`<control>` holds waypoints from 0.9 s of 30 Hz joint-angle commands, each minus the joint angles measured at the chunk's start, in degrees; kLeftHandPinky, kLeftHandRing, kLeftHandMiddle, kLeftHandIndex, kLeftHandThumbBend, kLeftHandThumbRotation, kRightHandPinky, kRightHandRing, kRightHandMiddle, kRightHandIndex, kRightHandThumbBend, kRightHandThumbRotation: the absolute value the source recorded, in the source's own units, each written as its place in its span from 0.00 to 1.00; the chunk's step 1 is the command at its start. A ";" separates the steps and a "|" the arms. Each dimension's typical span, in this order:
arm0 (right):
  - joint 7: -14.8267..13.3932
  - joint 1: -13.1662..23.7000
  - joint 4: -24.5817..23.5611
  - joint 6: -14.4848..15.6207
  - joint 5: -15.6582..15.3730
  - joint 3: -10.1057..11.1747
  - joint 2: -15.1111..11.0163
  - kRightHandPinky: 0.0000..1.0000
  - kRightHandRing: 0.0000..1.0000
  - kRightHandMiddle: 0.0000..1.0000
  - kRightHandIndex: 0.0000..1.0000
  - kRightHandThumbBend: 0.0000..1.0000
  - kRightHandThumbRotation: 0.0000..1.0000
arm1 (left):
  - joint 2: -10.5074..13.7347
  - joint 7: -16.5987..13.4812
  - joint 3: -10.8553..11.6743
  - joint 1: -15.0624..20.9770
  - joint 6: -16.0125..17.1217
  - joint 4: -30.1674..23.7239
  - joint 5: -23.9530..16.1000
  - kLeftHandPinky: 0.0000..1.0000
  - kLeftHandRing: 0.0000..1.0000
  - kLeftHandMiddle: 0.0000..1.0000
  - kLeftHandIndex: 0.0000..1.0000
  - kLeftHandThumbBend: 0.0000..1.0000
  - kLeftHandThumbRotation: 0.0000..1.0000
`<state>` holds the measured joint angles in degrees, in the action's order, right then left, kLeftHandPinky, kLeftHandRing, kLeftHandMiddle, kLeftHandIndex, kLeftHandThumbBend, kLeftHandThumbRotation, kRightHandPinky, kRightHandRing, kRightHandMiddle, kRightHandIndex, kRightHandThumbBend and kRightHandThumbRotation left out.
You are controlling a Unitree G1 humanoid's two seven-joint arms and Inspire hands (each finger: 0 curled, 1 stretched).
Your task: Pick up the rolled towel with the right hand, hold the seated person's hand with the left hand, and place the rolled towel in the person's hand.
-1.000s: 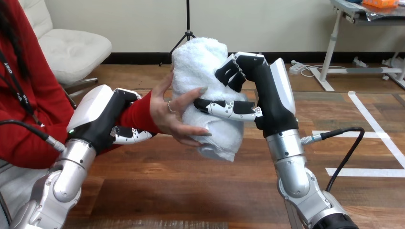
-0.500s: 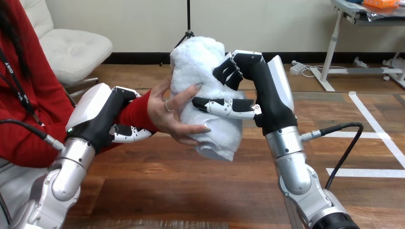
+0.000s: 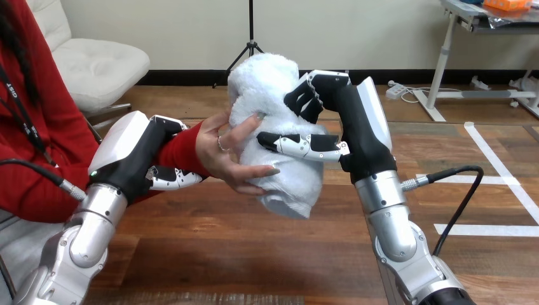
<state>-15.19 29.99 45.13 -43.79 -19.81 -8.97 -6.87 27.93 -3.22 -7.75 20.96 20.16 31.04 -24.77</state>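
Observation:
A white rolled towel [image 3: 270, 89] stands upright in mid-air at the centre of the head view. My right hand [image 3: 356, 127] is shut on the towel from the right, thumb across its front and fingers curled round its upper part. The person's hand [image 3: 225, 152] lies against the towel's left side, its fingers curling round the roll's front. My left hand [image 3: 136, 155] is shut on the person's wrist, with its thumb and fingers under the red sleeve.
The wooden table [image 3: 241, 248] spreads below the hands. The person sits at the left edge, with their red-sleeved forearm [image 3: 178, 149] reaching in beneath my left hand.
The person's fingers have curled closer round the towel. The towel and my right hand have shifted slightly. My left hand has stayed on the wrist.

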 commanded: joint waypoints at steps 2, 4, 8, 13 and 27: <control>1.87 1.00 -4.28 -0.70 0.21 -1.27 1.57 0.24 0.29 0.33 0.37 0.77 0.00 | -2.19 -1.09 2.37 6.13 0.64 -4.45 2.98 0.22 0.28 0.35 0.39 0.45 0.00; 1.96 0.88 -4.41 -0.67 0.20 -1.21 1.53 0.24 0.29 0.34 0.37 0.77 0.00 | -2.23 -1.01 2.37 6.06 0.70 -4.49 3.08 0.22 0.28 0.36 0.39 0.45 0.00; 2.15 0.71 -4.70 -0.54 0.27 -1.18 1.44 0.25 0.29 0.34 0.37 0.77 0.00 | -2.27 -0.90 2.38 5.97 0.77 -4.63 3.18 0.23 0.28 0.36 0.39 0.45 0.00; 2.26 0.63 -4.94 -0.39 0.23 -1.17 1.28 0.25 0.29 0.34 0.37 0.78 0.00 | -2.40 -0.77 2.44 5.89 0.76 -4.76 3.37 0.22 0.28 0.36 0.39 0.45 0.00; 3.66 -0.42 -7.07 1.90 0.86 -0.88 1.16 0.25 0.30 0.34 0.37 0.77 0.00 | -2.67 -0.84 2.34 5.69 0.17 -5.32 3.11 0.22 0.28 0.36 0.39 0.46 0.00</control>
<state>-13.11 28.85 41.89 -41.97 -19.06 -8.74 -6.87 27.71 -3.07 -7.61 20.95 20.16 30.86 -24.63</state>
